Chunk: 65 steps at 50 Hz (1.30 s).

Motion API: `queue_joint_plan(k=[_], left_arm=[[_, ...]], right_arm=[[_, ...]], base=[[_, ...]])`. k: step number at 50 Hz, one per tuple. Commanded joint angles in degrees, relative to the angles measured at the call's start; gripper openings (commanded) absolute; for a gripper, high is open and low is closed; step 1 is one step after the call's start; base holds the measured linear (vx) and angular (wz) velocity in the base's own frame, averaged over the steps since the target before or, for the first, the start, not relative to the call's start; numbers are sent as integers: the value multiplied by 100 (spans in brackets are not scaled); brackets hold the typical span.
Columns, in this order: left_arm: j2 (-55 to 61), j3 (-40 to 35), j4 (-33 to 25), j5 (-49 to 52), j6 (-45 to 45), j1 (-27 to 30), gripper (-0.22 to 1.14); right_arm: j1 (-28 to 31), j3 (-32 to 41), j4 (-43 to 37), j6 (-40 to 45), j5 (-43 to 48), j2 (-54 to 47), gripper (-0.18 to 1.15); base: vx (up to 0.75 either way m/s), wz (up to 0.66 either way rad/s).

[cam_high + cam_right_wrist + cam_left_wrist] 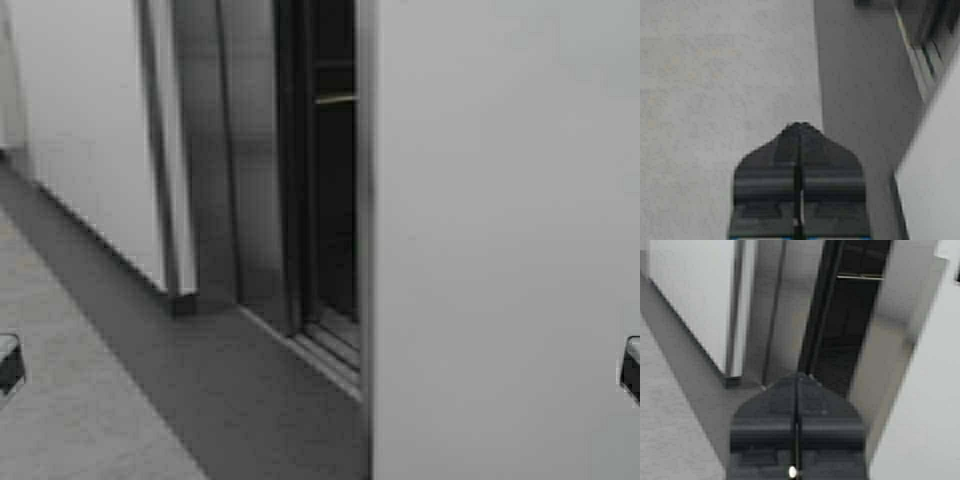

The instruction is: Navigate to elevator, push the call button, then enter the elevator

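Ahead and slightly left of centre in the high view: the elevator [290, 190], its steel frame set back between two pale walls, the brushed door leaf drawn to the left side and a dark gap open on the right. Inside that gap, a pale handrail [336, 98] crossing high up and a dark interior below; at floor level, a grooved steel sill [325, 350] running along the threshold. To the right, a broad white wall [500, 250] close in, filling nearly half the view and hiding the rest of the doorway. To the left, another white wall [85, 130] receding along a darker grey strip of floor [200, 380], with lighter speckled floor nearer the robot. Left gripper [797, 377] held low, pointed toward the open gap — fingers pressed together tip to tip, nothing between them. Right gripper [799, 125] likewise closed on nothing, hanging over the pale speckled floor beside the foot of the white wall. In the high view, only a dark sliver of each arm at the left and right edges — both well apart and short of the elevator's threshold.
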<state>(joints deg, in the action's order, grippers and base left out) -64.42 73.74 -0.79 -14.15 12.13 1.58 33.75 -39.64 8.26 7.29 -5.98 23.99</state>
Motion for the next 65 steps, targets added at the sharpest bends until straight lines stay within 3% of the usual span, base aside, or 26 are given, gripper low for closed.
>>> queue_joint_plan(k=[1, 18, 36, 51, 65], left_arm=[[44, -53, 9, -35, -9, 0, 2], [141, -9, 9, -123, -35, 0, 2], [193, 26, 0, -229, -35, 0, 2], [202, 44, 0, -246, 9, 0, 2], [211, 35, 9, -308, -35, 0, 2]], right_arm=[[18, -176, 0, -9, 606, -35, 6], [-413, -483, 396, -18, 1063, -158, 6], [-492, -439, 431, -26, 1257, -334, 6], [-1204, -773, 475, -9, 1380, -387, 6], [-1397, -721, 466, -9, 1441, -387, 6]], base=[[4, 35], [7, 50], [10, 57], [19, 40], [27, 22]])
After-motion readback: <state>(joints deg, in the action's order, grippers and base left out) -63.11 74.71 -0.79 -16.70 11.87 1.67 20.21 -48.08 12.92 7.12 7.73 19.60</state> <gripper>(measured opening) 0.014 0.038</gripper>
